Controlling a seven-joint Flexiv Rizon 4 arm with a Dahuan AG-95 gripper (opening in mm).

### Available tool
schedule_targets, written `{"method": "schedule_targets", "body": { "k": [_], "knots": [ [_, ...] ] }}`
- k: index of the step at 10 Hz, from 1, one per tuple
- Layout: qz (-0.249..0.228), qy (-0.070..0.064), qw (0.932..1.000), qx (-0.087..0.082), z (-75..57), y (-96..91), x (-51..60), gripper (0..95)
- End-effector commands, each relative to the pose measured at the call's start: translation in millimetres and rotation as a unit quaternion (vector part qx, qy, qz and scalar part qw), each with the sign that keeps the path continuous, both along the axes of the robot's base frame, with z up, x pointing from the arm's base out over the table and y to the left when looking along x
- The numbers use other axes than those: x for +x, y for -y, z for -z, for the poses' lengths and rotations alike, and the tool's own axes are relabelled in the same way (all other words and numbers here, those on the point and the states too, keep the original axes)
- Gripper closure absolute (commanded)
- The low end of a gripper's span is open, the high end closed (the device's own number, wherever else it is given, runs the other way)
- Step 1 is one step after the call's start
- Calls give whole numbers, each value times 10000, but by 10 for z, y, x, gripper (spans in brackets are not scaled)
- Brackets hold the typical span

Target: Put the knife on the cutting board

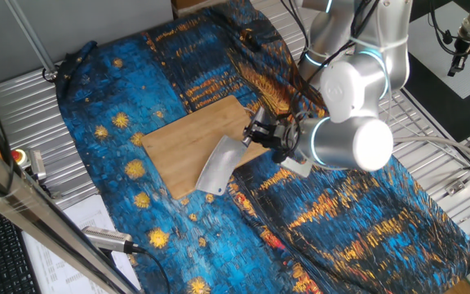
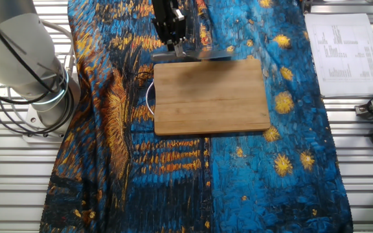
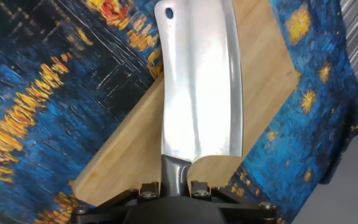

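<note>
Starry blue cloth covers the counter; jaws clamp the knife by its handle, blade above the board.

Nothing stands on the cutting board under the knife.

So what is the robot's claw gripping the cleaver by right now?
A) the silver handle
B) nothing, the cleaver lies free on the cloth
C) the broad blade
A: in the hand view the gripper is shut on the handle of the knife, with the blade reaching out over the cutting board.
</note>
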State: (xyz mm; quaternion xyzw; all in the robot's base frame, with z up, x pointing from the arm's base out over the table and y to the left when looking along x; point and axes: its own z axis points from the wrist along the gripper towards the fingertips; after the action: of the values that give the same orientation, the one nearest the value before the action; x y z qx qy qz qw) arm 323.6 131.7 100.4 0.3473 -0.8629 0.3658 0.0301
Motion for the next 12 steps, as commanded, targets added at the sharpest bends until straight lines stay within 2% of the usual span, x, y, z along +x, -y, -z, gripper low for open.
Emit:
{"method": "schedule_targets", "body": {
  "k": [1,3,5,7,9,10,12],
  "knots": [
    [30,52,10000,66,12,-2,6,950],
    [3,28,10000,83,49,2,8,950],
    [86,-95,9995,283,49,2,8,950],
    [234,-133,9995,171,49,2,8,950],
    [521,-225,9983,160,49,2,8,950],
    [603,-196,9979,85,49,2,8,950],
    [627,-106,9980,39,49,2,8,950]
  ]
}}
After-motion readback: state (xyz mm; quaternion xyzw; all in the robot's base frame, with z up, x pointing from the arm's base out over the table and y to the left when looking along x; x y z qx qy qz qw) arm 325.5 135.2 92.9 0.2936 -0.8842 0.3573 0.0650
